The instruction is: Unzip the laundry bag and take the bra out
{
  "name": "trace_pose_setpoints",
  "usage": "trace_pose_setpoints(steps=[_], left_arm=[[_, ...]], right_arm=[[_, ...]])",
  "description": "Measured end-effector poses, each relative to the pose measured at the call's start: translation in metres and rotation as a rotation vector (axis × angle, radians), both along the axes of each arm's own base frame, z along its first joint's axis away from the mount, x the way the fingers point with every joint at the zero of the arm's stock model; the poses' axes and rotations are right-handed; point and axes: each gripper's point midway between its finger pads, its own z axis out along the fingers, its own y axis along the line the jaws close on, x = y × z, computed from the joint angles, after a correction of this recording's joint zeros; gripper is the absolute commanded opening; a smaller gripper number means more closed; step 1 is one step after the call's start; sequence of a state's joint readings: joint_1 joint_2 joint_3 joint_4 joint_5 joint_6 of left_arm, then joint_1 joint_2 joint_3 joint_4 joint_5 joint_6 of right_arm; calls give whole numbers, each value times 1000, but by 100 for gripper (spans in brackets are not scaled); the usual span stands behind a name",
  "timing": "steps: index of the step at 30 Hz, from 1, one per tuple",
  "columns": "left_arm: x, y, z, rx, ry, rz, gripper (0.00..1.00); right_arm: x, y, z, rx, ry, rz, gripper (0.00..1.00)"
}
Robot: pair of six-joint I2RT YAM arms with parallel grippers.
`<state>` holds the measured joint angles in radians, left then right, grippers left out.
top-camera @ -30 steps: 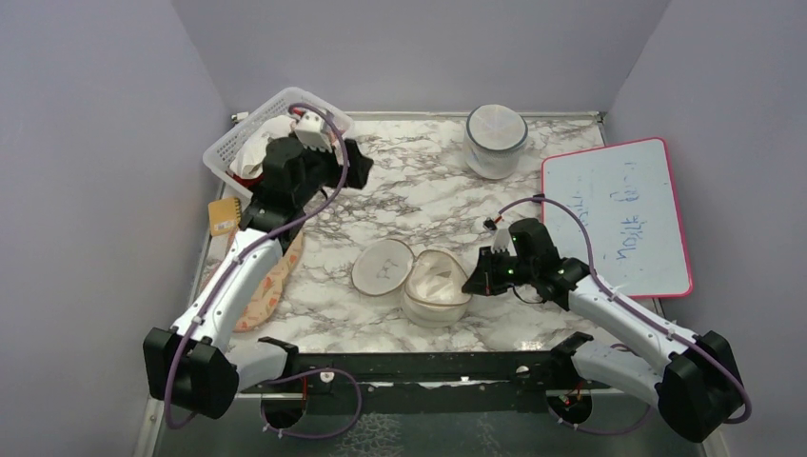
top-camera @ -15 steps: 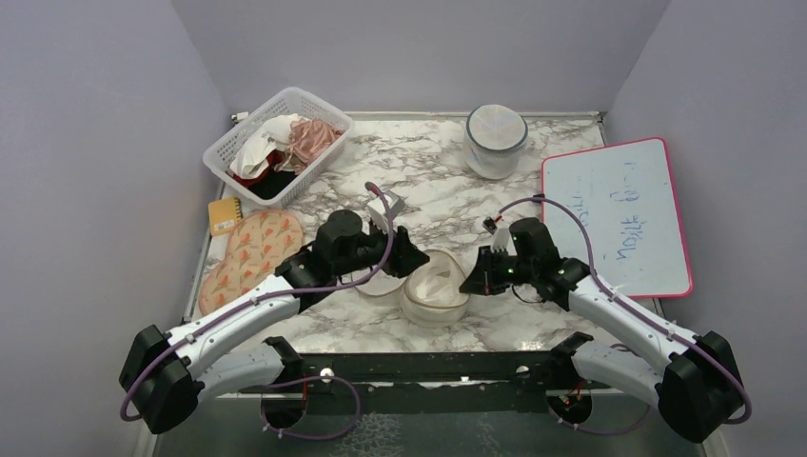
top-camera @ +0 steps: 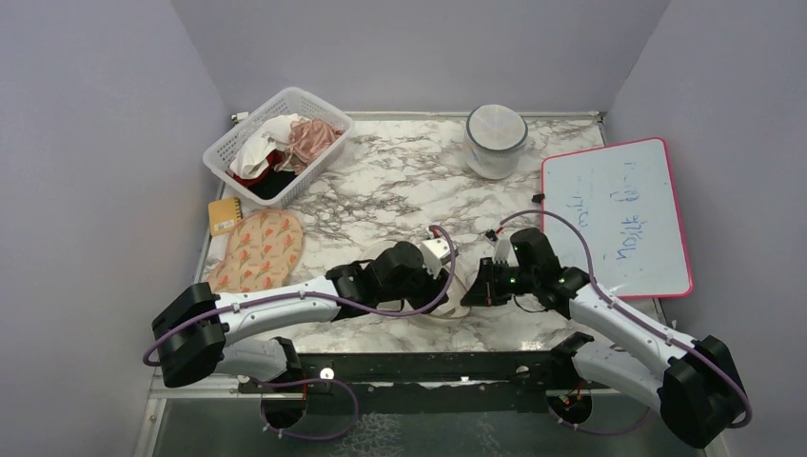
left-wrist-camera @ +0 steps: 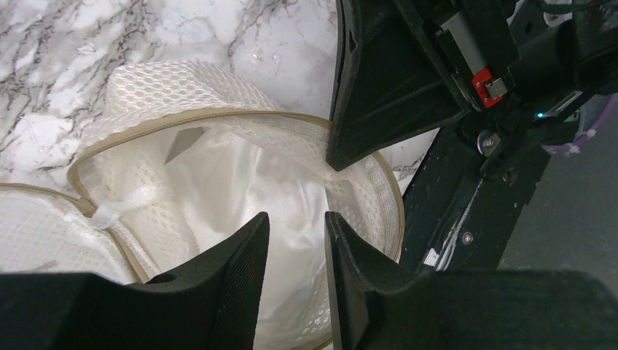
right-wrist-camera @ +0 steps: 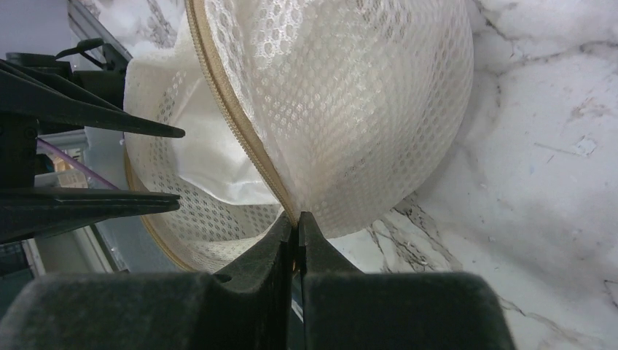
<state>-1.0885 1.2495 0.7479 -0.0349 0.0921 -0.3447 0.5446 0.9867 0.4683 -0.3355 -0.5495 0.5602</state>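
Observation:
The cream mesh laundry bag [left-wrist-camera: 218, 168] lies unzipped near the table's front edge, its white lining showing. In the top view only parts of it peek out from under my arms. My left gripper [left-wrist-camera: 296, 226] hangs over the bag's mouth, fingers a narrow gap apart with nothing pinched between them. My right gripper [right-wrist-camera: 296, 222] is shut on the bag's zipper rim [right-wrist-camera: 240, 124] at its right side [top-camera: 473, 290]. The pale pink bra [top-camera: 312, 140] lies in the white basket [top-camera: 233, 148] at the back left.
The basket also holds white, red and black clothes. A greyish-white round pod [top-camera: 495, 141] stands at the back centre. A pink-framed whiteboard [top-camera: 619, 214] lies at the right. Orange-patterned pads [top-camera: 257, 249] and a small yellow card [top-camera: 224, 215] lie at the left.
My left arm has swung from the basket, where the bra now lies, across to the open bag, and its fingers have narrowed. The right gripper has stayed shut on the rim.

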Motion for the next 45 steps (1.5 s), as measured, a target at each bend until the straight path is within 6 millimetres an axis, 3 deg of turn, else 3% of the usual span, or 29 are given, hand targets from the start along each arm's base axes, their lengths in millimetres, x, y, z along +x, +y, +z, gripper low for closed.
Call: trace_pose_setpoints(steps=[5, 12, 18, 24, 29, 37, 45], left_arm=[[-11, -2, -12, 46, -20, -5, 27], [-9, 9, -22, 123, -63, 26, 35], [-9, 15, -29, 160, -80, 24, 43], [-24, 11, -45, 238, -107, -45, 44], [-24, 13, -52, 313, -151, -60, 45], [-20, 20, -56, 373, -190, -46, 38], [-18, 15, -57, 401, -203, -58, 8]], right_arm=[[-13, -2, -12, 19, 59, -5, 6], [-27, -1, -27, 42, 122, -3, 6], [-29, 0, -32, 53, 132, -10, 6], [-28, 1, -34, 54, 139, -10, 6], [-29, 2, -34, 53, 138, -5, 5], [-29, 2, -34, 53, 138, -5, 5], [-29, 2, -34, 54, 136, -4, 5]])
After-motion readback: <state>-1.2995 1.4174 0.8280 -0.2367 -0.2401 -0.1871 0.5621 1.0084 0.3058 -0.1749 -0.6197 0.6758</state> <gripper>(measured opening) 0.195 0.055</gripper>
